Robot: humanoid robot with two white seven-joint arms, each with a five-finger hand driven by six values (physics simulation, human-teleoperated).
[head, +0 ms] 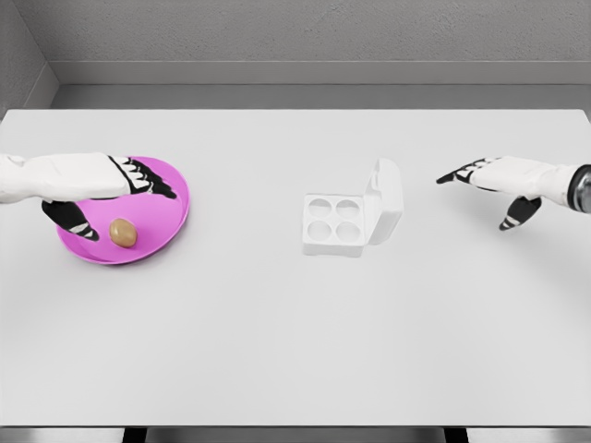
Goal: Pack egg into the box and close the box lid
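Egg (pixel 123 233) long axis tilted up-left on plate (pixel 175 208), box (pixel 351 218) lid open

The table (pixel 277 332) was plain pale white. At nine o'clock lay a magenta-pink plate (pixel 171 217), and the egg (pixel 123 232) on it was tan-brown. Near the centre, the box (pixel 334 224) was white all over (its four cups only shaded a faint grey). The left hand (pixel 88 180) at nine o'clock and the right hand (pixel 503 177) at three o'clock were white with black patches on their fingers.
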